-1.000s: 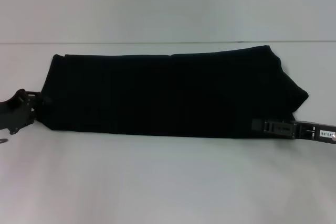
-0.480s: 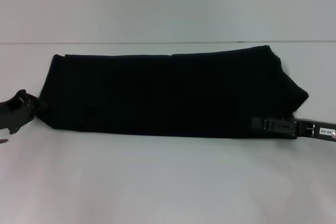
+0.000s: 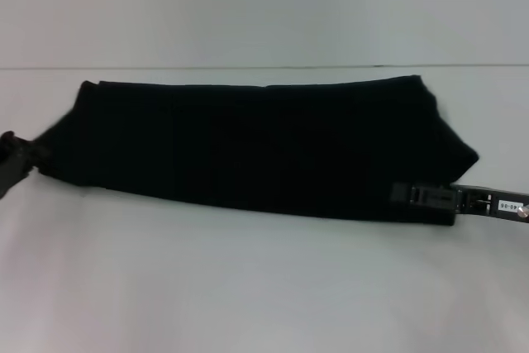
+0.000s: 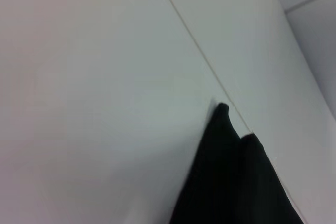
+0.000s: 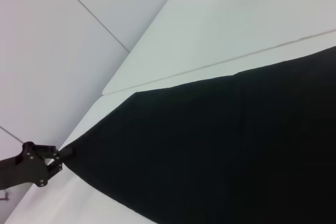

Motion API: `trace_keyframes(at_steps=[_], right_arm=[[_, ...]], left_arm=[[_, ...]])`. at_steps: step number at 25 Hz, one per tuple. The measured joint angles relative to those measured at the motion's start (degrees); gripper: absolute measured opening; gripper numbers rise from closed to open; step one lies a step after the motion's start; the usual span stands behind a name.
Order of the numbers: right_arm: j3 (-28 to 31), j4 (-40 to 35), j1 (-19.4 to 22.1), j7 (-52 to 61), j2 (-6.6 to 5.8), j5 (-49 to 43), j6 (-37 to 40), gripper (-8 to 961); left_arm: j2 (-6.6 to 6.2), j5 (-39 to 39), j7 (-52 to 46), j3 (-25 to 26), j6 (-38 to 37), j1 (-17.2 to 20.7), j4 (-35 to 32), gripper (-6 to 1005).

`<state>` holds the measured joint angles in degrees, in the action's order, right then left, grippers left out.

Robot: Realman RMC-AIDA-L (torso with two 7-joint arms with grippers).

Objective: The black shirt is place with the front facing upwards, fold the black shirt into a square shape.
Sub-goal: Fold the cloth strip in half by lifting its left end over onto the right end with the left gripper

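Left claw (image 3: 18, 157): pinches the shirt's (image 3: 256, 150) left near corner; it has drawn outward, stretching that corner into a point.
Right claw (image 3: 411, 194): open at the right near hem, unmoved.
Shirt: a long folded band between both claws, on the desk (image 3: 248, 287).
Change: the left end is now taut and slightly lifted.
Meaning: probably readying the next fold toward a square.

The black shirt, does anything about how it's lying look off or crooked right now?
Yes. The black shirt is a long folded band, but its left near corner is drawn to a point at the left gripper, and its right end bulges unevenly by the right gripper.
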<state>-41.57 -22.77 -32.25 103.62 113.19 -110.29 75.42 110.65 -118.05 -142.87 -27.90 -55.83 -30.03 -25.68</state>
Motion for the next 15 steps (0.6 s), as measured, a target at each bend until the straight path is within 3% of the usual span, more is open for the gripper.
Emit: trace_keyframes(at_steps=[8, 15], right_arm=[[0.8, 0.0, 0.1, 0.0, 0.17, 0.0, 0.4, 895], [1.7, 0.0, 0.5, 0.0, 0.45, 0.0, 0.5, 895]], left_arm=[[-1.94, 0.1, 0.7, 1.8, 2.3, 0.8, -0.8, 38], [-2.47, 0.2, 1.2, 4.2, 0.7, 0.6, -1.5, 37]])
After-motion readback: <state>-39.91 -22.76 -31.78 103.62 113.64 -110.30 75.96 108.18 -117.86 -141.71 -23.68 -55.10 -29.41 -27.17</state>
